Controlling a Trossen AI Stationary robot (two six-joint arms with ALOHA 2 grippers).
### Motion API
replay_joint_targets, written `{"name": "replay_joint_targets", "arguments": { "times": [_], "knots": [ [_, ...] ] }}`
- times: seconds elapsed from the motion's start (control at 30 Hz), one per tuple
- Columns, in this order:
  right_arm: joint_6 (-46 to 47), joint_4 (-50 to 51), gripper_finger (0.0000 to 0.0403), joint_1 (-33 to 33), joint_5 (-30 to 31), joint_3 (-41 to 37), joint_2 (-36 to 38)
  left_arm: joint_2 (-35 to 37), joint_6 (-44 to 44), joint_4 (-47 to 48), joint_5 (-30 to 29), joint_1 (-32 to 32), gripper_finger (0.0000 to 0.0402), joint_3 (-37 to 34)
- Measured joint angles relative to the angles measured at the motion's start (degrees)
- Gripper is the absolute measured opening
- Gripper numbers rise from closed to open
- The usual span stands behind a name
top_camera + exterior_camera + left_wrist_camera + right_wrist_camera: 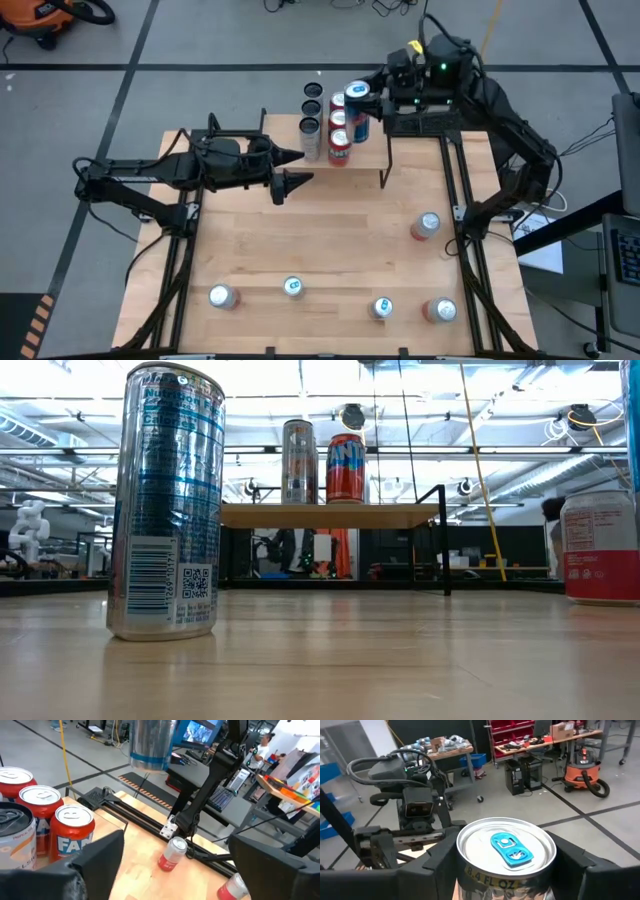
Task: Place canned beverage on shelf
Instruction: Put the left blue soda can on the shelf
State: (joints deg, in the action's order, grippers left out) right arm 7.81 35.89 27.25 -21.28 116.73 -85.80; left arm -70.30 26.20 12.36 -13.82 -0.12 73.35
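- Shelf (400, 150), a light wooden board on black legs, is the landmark: right gripper (357, 97) fingers clamp a slim silver blue-tabbed can (506, 851) above its can row (338, 135).
- Lowering upright into a free spot beside that row looks safest.
- Left gripper (290, 170) fingers gape wide beside the shelf, holding nothing.

I work in a robotics lab or workshop: grey taped concrete floor (230, 40), an orange shop vacuum (584, 775), red parts bins on racks (512, 730), cluttered workbenches (445, 747), and ceiling strip lights (90, 430) overhead.
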Motion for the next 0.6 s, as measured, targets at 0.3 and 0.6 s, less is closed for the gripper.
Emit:
{"name": "replay_joint_targets", "arguments": {
  "times": [0.3,0.6],
  "knots": [
    [-2.8,-0.9,0.0216,8.7,-9.1,-2.1,0.0,0.0,0.6,0.2,0.0,-0.4,0.0361,0.0],
    [-3.8,-5.1,0.0216,15.3,-17.5,-10.9,-0.1,0.0,0.6,0.2,-4.7,-0.4,0.0361,0.0]
  ]
}}
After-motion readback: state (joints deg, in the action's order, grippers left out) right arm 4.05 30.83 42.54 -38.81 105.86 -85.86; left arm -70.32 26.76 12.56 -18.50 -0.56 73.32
